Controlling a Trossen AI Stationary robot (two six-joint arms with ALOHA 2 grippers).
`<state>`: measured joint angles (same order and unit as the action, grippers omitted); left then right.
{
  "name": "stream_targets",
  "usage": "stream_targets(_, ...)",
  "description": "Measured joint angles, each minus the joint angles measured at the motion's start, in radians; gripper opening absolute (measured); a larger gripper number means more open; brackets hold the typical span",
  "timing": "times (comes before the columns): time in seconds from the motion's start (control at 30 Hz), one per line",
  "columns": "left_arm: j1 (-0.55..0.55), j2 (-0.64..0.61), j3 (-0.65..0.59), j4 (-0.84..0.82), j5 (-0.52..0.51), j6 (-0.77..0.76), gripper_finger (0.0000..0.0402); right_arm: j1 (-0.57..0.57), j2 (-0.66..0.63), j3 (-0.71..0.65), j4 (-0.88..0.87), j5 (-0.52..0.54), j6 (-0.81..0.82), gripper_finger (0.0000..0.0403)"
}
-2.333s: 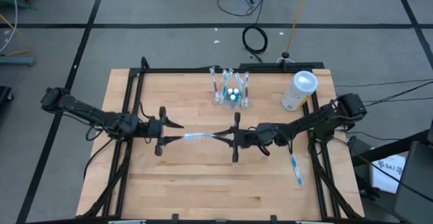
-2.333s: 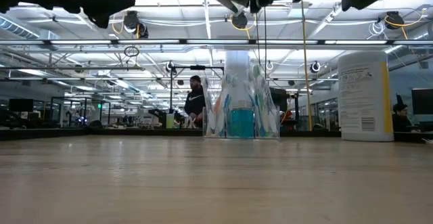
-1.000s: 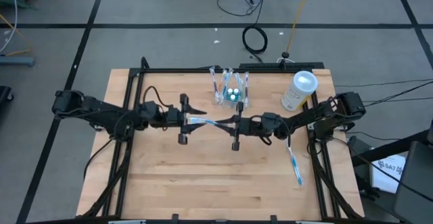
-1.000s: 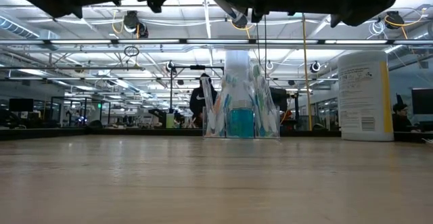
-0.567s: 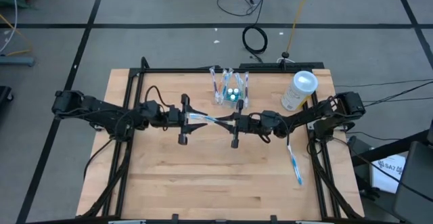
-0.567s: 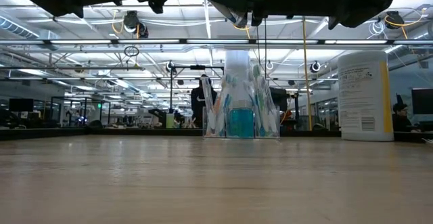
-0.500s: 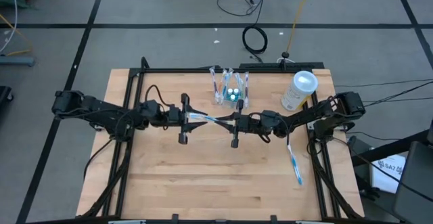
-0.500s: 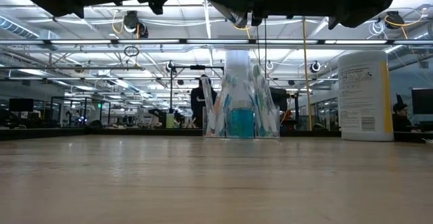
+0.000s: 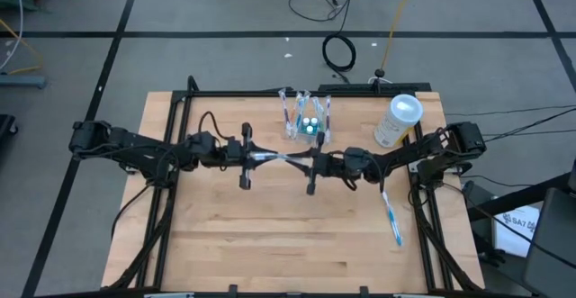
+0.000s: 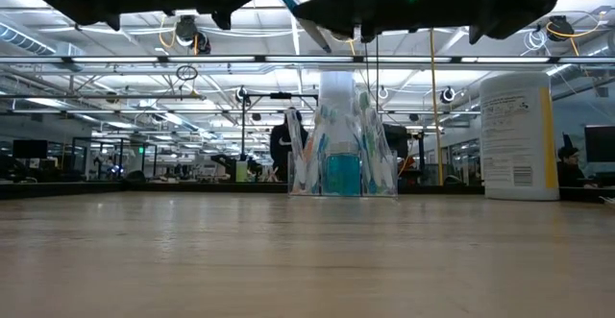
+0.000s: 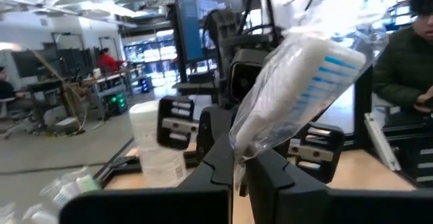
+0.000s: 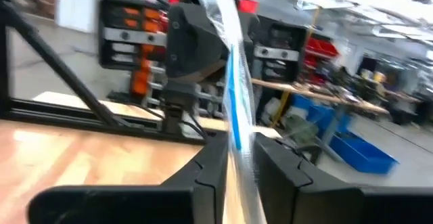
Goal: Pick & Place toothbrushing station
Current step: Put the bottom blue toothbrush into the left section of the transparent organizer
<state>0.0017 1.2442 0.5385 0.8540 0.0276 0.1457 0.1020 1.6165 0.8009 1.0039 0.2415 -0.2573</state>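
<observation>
You have both arms meeting over the middle of the table (image 9: 225,244), with one wrapped toothbrush (image 9: 274,159) bridged between them. Your left gripper (image 9: 254,157) has its fingers pressed together on one end of the wrapper; in its wrist view the white bristle head in clear film juts out just past the fingertips. Your right gripper (image 9: 306,163) has the other end between its fingers (image 12: 210,163), which look closed against the film, though how firm that hold is you cannot tell. The toothbrush's long axis runs straight from one claw to the other, roughly level and well above the wood. What matters for the next move is where the toothbrushing station (image 9: 306,122) lies from those claws: it stands upright toward the table's far edge, just beyond your right gripper and a little further off from the left one, brushes already in it and something blue at its centre. The brush's axis lies crosswise to the upright compartments, so it likely needs tipping on end before it goes in. The whitish cylinder (image 9: 397,121) stands beyond the right arm, apart from the station. A second toothbrush (image 9: 392,220) lies flat on the table behind the right gripper, beside that arm, nearer it than the left.
</observation>
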Motion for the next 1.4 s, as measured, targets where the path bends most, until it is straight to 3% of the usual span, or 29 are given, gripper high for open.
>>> stream_targets(0.27,0.018,0.0,0.0,-0.087,-0.2,-0.017,0.0014,0.006,0.0,0.0,-0.165,0.249,0.014,0.0104)
stream_targets(0.47,0.081,-0.001,0.0,-0.161,-0.4,-0.106,0.0013,0.006,0.0,0.0,-0.193,0.31,0.011,0.0123)
stream_targets(0.63,0.144,0.0,0.104,-0.31,-0.359,-0.126,0.0011,-0.008,0.0,0.0,-0.193,0.311,0.006,0.0125)
stream_targets(0.83,0.215,0.05,0.417,-0.839,-0.256,-0.153,0.0012,-0.046,0.0,0.0,-0.191,0.311,-0.023,0.0126)
stream_targets(0.9,0.233,0.094,0.5,-0.948,-0.254,-0.158,0.0018,-0.065,0.0,0.0,-0.186,0.311,-0.024,0.0126)
stream_targets(1.0,0.248,0.168,0.562,-0.989,-0.256,-0.171,0.002,-0.093,0.0,0.0,-0.178,0.312,-0.016,0.0126)
stream_targets(1.4,0.287,0.416,0.568,-0.817,-0.251,-0.185,0.002,-0.115,-0.003,0.0,-0.192,0.312,-0.016,0.0125)
